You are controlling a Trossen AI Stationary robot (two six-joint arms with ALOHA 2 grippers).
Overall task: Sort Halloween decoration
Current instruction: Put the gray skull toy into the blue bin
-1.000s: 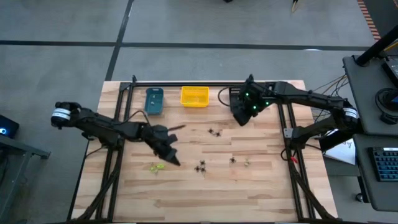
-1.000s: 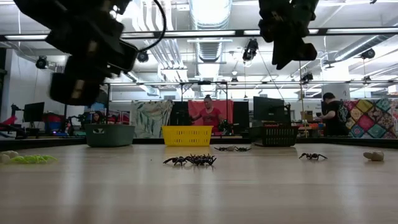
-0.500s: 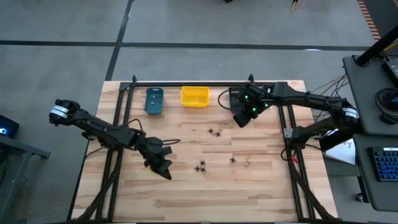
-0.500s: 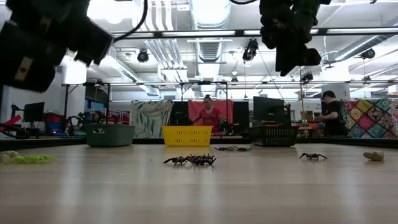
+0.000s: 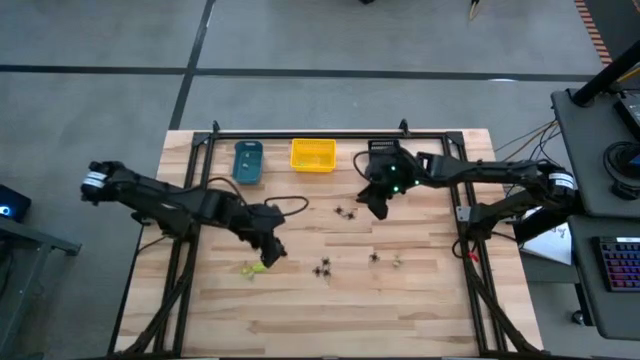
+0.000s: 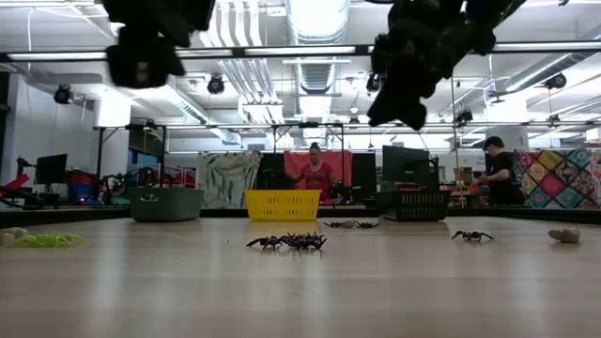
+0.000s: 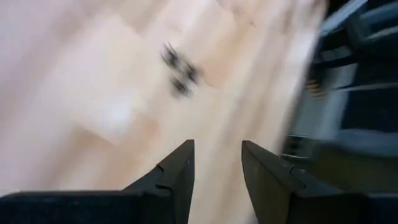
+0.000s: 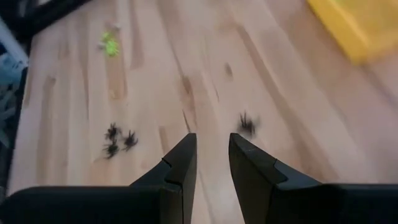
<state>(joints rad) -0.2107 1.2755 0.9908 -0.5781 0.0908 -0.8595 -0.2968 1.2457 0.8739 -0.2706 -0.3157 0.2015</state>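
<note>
Tiny spiders lie scattered on the wooden table. A yellow-green one lies just on the near-left side of my left gripper, which hovers open above the table. A black pair lies just left of my right gripper, which is also open and off the table. A black cluster, another black spider and a pale one lie nearer the table's near edge. In the right wrist view I see the cluster, one black spider and the green one.
A teal bin, a yellow bin and a black bin stand in a row along the far edge, the black one partly under my right arm. Dark frame rails run down the table's left and right sides.
My right gripper has swung from beside the black bin toward the table's left and near side, ending next to the black pair. My left gripper dipped toward the near edge, then came back up and to the right. No spider has moved.
</note>
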